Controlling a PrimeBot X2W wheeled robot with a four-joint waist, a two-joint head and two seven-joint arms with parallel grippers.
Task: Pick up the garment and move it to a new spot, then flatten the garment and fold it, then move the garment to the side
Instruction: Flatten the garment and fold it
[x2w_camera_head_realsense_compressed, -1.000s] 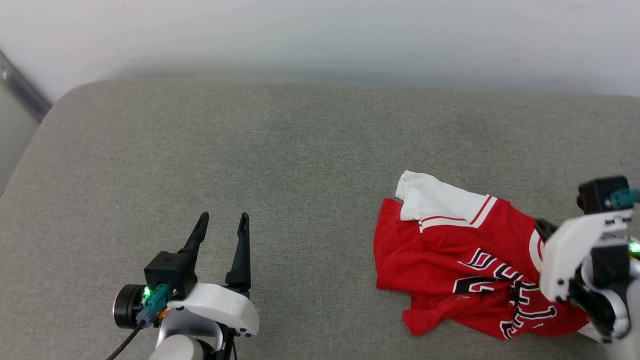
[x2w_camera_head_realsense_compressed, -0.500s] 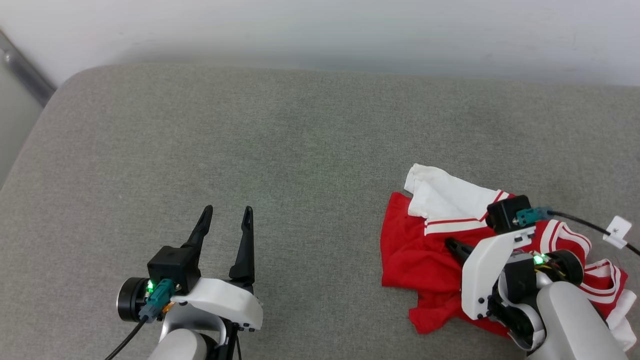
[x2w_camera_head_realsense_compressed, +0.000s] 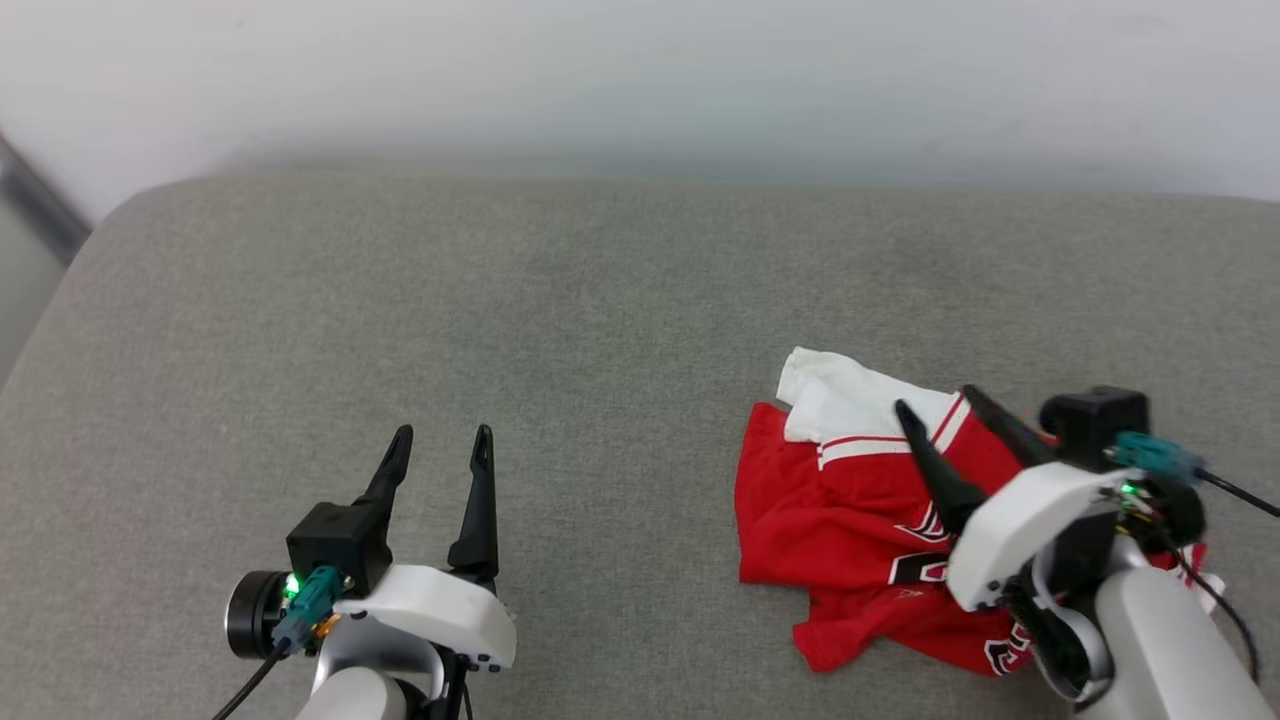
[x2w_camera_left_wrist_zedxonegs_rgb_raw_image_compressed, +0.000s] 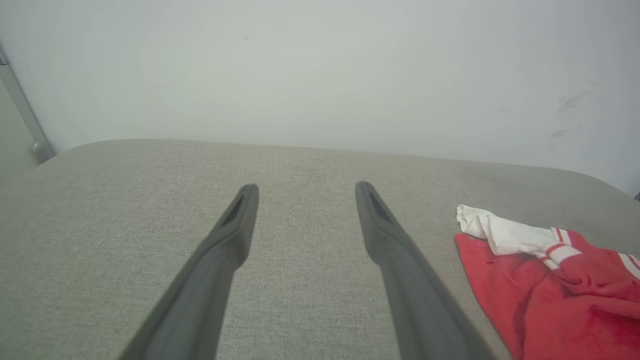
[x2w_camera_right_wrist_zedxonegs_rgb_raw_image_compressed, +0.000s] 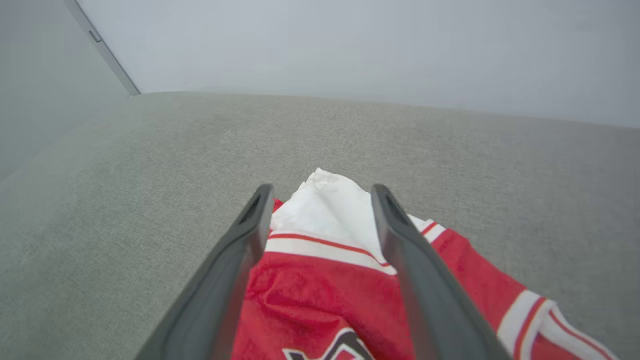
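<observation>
The garment, a red jersey T-shirt with a white sleeve and black lettering, lies crumpled on the right part of the grey cushion. My right gripper hovers open above it, fingers spread over the white sleeve, holding nothing. My left gripper stands open at the lower left over bare cushion, well clear of the garment. The garment's right part is hidden behind my right wrist.
A pale wall runs behind the cushion's rounded far edge. A grey metal strip stands at the far left beside the cushion's corner. Bare cushion stretches between the two grippers.
My right gripper has opened and risen over the garment, fingers now pointing up-left above the white sleeve. The head view has shifted slightly. The left arm has stayed put.
</observation>
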